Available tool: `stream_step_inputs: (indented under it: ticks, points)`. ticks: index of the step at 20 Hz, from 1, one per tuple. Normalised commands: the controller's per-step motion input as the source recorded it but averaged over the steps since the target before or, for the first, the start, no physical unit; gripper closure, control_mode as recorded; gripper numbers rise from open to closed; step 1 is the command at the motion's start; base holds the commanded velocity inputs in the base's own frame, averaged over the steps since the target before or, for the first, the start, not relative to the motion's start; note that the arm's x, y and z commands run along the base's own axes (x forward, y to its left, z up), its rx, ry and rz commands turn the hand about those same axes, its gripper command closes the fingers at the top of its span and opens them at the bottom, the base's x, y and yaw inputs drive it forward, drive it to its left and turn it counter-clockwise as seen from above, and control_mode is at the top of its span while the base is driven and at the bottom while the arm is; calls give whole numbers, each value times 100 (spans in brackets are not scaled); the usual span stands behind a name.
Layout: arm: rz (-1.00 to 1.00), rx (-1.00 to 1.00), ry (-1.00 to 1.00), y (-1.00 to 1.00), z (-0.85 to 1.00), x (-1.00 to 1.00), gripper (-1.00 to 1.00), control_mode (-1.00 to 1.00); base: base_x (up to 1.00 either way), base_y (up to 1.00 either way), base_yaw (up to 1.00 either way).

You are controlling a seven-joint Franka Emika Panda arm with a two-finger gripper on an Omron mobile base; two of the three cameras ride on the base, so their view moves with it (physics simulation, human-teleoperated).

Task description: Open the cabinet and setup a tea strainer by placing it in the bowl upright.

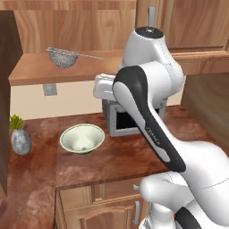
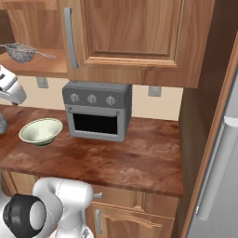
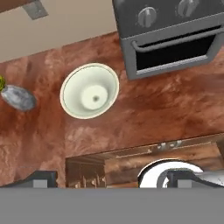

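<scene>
Tea strainer: small grey mesh metal cup (image 1: 63, 57) on the open brown wood cabinet's shelf (image 1: 31, 71), above the pale green-white flaring bowl (image 1: 82, 138).
Long axis: wire handle points right, toward the grey toaster oven (image 2: 97, 110).
Gripper: fingers (image 3: 43, 179) spread wide, empty, above the bowl; strainer lies higher.

tea strainer (image 2: 21, 52): upright on cabinet shelf (image 2: 32, 67), handle right | bowl (image 2: 41, 131): near surface (image 2: 139, 158) left edge | toaster oven (image 2: 97, 110): back edge, beside bowl

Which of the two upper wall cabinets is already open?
The left cabinet with the tea strainer on its exposed shelf. The right one, above the toaster oven, has its door closed.
</scene>
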Motion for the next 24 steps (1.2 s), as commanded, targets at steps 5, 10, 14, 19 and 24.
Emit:
stream_step_inputs:
  ticks: [5,10,14,19,24]
  points:
    - [45,-35,-25,-70,1,13,-100,-100,0,0,0]
    - [42,-43,-25,-28,1,8,-100,-100,0,0,0]
    - [17,-38,-21,33,29,-1,-100,-100,0,0,0]
    - [2,-18,-25,29,45,0,-100,-100,0,0,0]
    - [0,-9,-15,11,58,9,-100,-100,0,0,0]
